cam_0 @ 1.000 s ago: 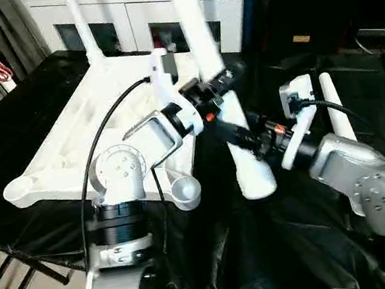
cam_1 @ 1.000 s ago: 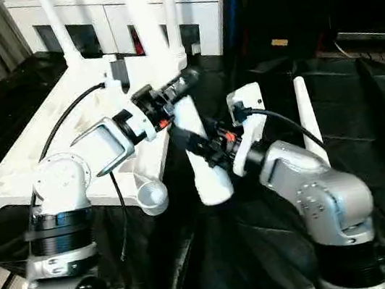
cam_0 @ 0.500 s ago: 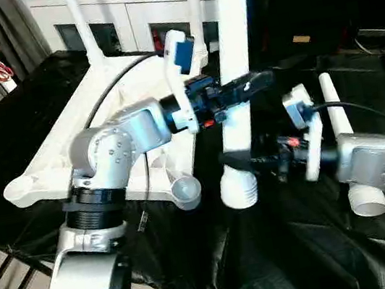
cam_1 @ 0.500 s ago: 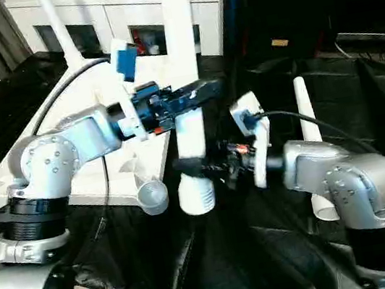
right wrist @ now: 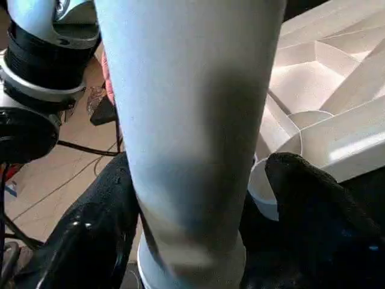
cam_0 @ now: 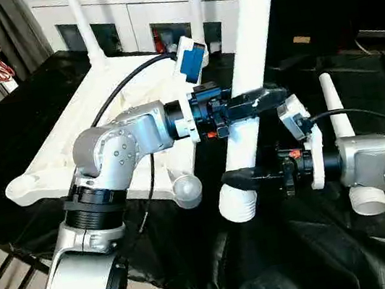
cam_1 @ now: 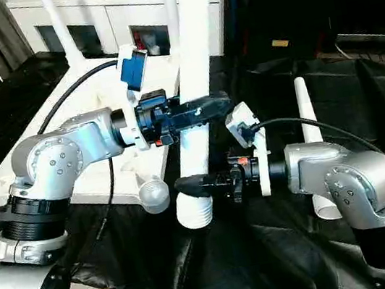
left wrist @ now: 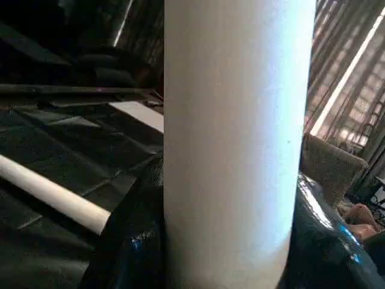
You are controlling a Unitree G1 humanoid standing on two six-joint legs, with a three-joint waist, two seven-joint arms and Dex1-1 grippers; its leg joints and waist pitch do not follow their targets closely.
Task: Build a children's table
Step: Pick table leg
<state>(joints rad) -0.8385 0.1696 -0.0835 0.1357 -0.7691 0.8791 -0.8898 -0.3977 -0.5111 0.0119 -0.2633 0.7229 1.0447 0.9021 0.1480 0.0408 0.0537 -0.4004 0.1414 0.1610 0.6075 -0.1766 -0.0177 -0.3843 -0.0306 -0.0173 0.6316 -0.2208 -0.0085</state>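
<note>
Leg (cam_0: 244, 125) of white plastic stands nearly upright at the centre of the head views, flared end down and hanging just above the black cloth (cam_0: 284, 262) that covers the bench. The right gripper (cam_0: 245, 177), reaching in from the lower right, has its black jaws set around the tube just above the flare; in the right wrist view a finger (right wrist: 313, 205) sits on each side of the tube, though whether they press it or merely bracket it I cannot tell. A little higher up the tube the left gripper (cam_0: 255, 102), coming from the left, is clenched on the leg, its jaws wrapping the white shaft in the left wrist view.

Left of the leg lies the tabletop (cam_0: 61, 150), underside up (ribs showing), with a round corner socket (cam_0: 185, 189) just beside the leg's lower end but apart from it. At the right a spare leg (cam_0: 346, 142) lies on the cloth. Toward the upper part of the frame two more legs (cam_0: 82, 22) rise upright from the tabletop's far corners, and behind them stands a white cabinet (cam_0: 135, 14).
</note>
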